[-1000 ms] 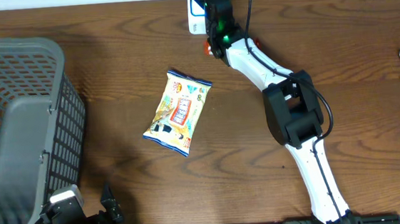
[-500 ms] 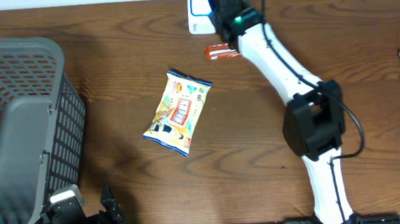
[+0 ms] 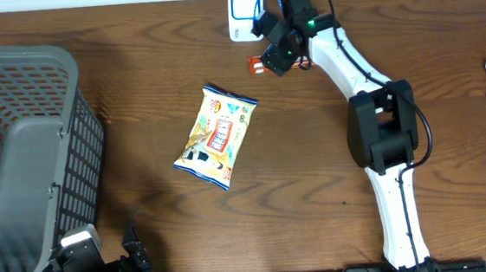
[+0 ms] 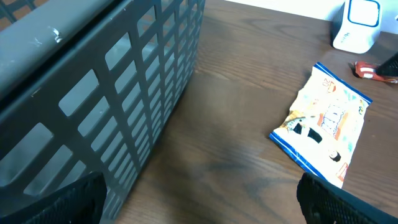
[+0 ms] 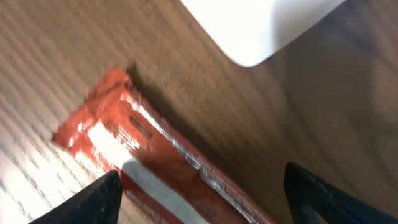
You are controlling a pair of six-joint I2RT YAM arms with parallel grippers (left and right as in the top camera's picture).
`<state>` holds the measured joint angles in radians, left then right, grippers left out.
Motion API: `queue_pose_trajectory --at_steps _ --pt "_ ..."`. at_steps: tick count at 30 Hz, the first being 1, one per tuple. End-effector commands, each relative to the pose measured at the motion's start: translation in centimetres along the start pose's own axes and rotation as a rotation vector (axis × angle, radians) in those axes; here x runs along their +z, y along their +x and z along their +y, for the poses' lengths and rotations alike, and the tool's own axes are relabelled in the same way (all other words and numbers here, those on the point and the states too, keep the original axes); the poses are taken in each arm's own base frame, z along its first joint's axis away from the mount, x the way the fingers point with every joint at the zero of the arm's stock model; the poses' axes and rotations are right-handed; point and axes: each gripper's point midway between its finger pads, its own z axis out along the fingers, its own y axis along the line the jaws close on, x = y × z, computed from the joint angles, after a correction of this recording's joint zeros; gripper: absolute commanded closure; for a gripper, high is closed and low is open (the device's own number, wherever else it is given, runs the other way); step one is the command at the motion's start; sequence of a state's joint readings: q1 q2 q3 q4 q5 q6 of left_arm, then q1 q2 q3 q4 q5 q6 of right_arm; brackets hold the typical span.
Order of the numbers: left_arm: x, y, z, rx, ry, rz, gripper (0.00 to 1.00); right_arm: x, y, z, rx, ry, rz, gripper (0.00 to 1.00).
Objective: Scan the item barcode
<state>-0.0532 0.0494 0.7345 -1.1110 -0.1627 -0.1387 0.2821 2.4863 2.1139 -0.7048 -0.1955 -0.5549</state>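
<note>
Counting up: one white scanner (image 3: 244, 12), one red packet (image 3: 258, 63) flat on the table just beside it, one snack bag (image 3: 217, 136) farther off, one gray basket (image 3: 18, 154) farthest. The left gripper (image 4: 205, 202) and right gripper (image 5: 202, 199) both gape wide, empty. A second ago the right gripper hung over the scanner; now it sits beside it.

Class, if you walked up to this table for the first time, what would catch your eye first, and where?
The bright snack bag lying alone mid-table, and the big grey basket filling the left side. At the far edge, the right gripper hangs with open fingers over a small red packet beside the white scanner.
</note>
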Motion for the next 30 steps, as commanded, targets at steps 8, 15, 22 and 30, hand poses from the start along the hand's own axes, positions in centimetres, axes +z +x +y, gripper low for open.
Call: queue_pose_trajectory --at_steps 8,15,22,30 --pt "-0.2 -0.2 0.1 -0.013 -0.003 -0.011 0.02 0.0 6.1 2.2 -0.123 -0.197 0.159 0.55" --pt "-0.2 -0.2 0.1 -0.013 -0.003 -0.011 0.02 -0.9 6.7 5.1 -0.050 -0.270 0.228 0.91" --pt "-0.2 -0.2 0.1 -0.013 -0.003 -0.011 0.02 -7.5 5.8 10.2 -0.059 -0.393 0.307 0.75" --pt "-0.2 -0.2 0.1 -0.013 -0.003 -0.011 0.02 -10.3 1.9 10.6 -0.076 -0.333 0.194 0.42"
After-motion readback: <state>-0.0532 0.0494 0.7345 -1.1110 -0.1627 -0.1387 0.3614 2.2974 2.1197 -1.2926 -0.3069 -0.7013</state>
